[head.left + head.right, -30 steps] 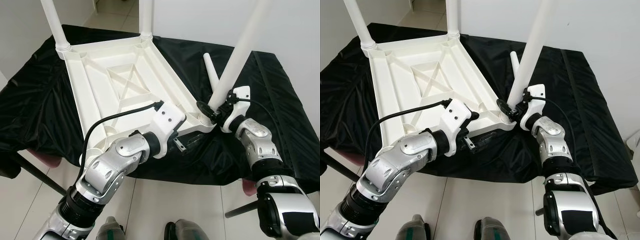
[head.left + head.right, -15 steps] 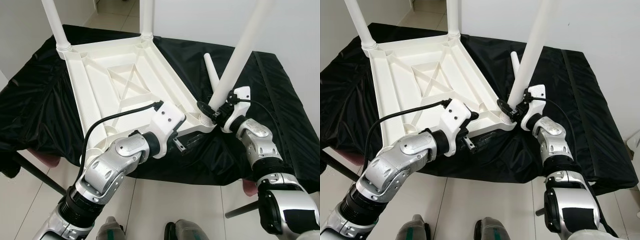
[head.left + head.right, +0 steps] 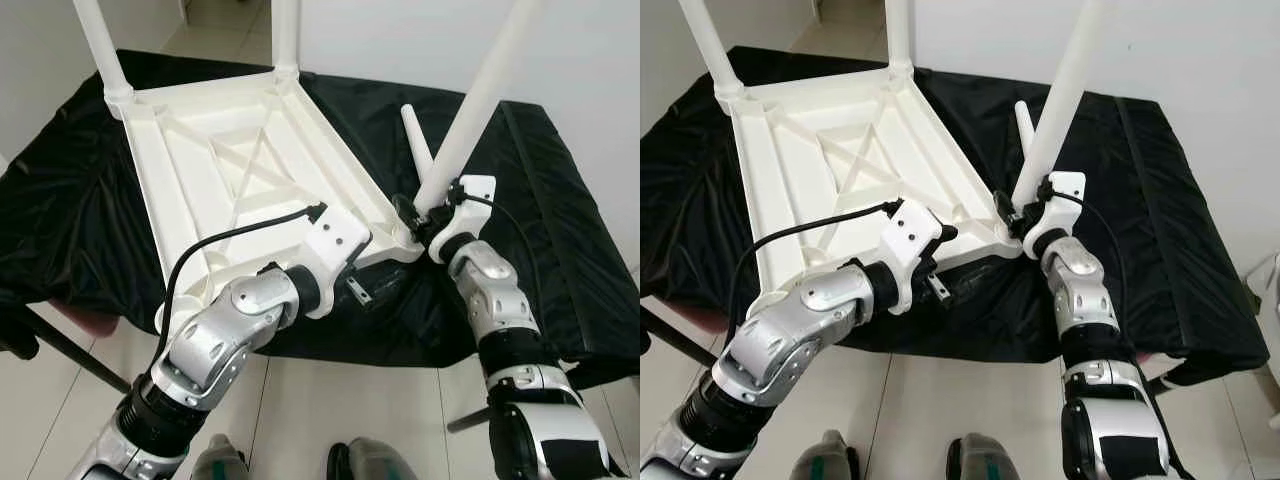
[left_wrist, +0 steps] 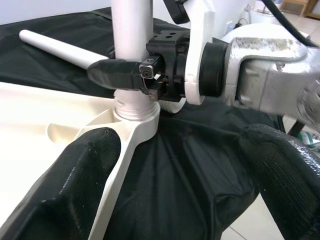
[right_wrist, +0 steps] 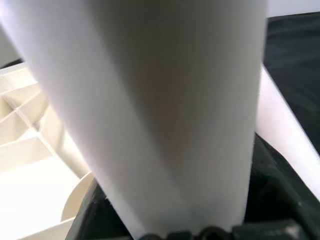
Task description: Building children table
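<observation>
A white children's table point(image 3: 230, 170) lies upside down on a black cloth point(image 3: 560, 200). Two white legs stand in its far corners. My right gripper point(image 3: 415, 215) is shut on the base of a third leg point(image 3: 475, 100), which leans to the right over the near right corner socket point(image 4: 135, 112). In the left wrist view one black finger point(image 4: 117, 72) presses against that leg just above the socket. A loose leg point(image 3: 418, 145) lies on the cloth behind. My left gripper point(image 4: 175, 200) is open at the table's near edge, its fingers spread either side of that corner.
The cloth-covered surface ends just in front of my arms, with white tiled floor point(image 3: 330, 400) below. A pink object point(image 3: 90, 320) and a dark stand leg point(image 3: 70, 350) show under the left edge. A white wall stands behind.
The view has shifted slightly. My right forearm has swung a little to the left while its gripper stays shut on the leg's base. The left arm holds its place.
</observation>
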You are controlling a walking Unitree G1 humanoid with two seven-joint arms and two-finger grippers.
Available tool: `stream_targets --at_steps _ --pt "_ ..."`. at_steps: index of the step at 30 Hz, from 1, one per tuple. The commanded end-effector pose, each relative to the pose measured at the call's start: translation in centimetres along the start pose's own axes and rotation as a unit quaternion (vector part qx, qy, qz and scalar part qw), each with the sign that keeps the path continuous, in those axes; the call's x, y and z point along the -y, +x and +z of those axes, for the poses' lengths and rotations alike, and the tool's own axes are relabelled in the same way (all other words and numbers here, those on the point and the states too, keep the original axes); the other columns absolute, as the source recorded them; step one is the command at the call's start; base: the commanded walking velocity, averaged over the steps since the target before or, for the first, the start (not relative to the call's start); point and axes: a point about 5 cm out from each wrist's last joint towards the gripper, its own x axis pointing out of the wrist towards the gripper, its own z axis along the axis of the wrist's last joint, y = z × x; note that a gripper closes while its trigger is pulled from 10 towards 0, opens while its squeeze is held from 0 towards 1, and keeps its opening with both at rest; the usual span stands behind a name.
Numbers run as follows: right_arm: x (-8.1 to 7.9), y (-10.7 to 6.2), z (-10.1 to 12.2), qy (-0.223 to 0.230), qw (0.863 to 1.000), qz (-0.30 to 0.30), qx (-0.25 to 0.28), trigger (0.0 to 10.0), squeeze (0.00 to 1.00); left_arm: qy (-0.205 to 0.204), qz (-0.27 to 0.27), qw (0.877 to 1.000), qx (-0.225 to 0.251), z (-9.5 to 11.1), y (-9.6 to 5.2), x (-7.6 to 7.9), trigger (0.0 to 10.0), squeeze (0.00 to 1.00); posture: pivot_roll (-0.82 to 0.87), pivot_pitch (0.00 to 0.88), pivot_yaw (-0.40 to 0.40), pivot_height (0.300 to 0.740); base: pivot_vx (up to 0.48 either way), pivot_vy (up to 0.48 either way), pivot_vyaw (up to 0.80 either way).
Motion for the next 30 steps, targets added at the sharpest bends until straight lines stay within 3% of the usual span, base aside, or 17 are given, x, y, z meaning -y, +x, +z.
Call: stream_targets --at_steps 1,2,4,6,13,21,22,30 --pt "1.1 -0.7 -0.5 0.016 0.996 -0.088 -0.018 10.0 0.0 0.002 -0.019 1.0 -0.004 0.0 0.0 0.4 10.0 0.0 -0.05 0.04 -0.039 0.74 0.0 0.0 0.0" --pt "1.1 -0.7 -0.5 0.016 0.996 -0.088 -0.018 10.0 0.0 0.002 -0.019 1.0 -0.004 0.0 0.0 0.4 10.0 0.0 -0.05 0.04 -0.039 0.74 0.0 0.0 0.0" --pt "0.9 -1.9 -0.4 0.026 0.984 -0.176 -0.017 10.0 0.0 0.002 -0.019 1.0 -0.003 0.0 0.1 0.5 10.0 0.0 -0.05 0.043 -0.041 0.74 0.0 0.0 0.0" --pt "0.5 -2.7 -0.3 0.033 0.974 -0.222 -0.013 10.0 0.0 0.001 -0.019 1.0 -0.003 0.0 0.1 0.5 10.0 0.0 -0.05 0.043 -0.045 0.74 0.0 0.0 0.0" --pt "-1.0 -3.3 0.2 0.034 0.967 -0.251 -0.003 10.0 0.0 -0.003 -0.018 1.0 -0.003 -0.1 0.1 0.6 10.0 0.0 -0.04 0.043 -0.055 0.74 0.0 0.0 0.0" --pt "-1.0 -3.2 0.3 0.029 0.968 -0.25 -0.011 10.0 0.0 -0.005 -0.016 1.0 -0.004 -0.2 0.1 0.7 10.0 0.0 -0.04 0.041 -0.058 0.74 0.0 0.0 0.0" --pt "-1.0 -3.0 0.3 0.028 0.971 -0.239 -0.012 10.0 1.0 -0.005 -0.015 1.0 -0.004 -0.2 0.0 0.7 10.0 0.0 -0.03 0.038 -0.059 0.74 0.0 0.0 0.0" --pt "-0.7 -2.4 0.2 0.024 0.983 -0.18 -0.015 10.0 1.0 -0.008 -0.016 1.0 -0.003 -0.2 0.1 0.7 10.0 0.0 -0.05 0.035 -0.056 0.74 0.0 0.0 0.0"
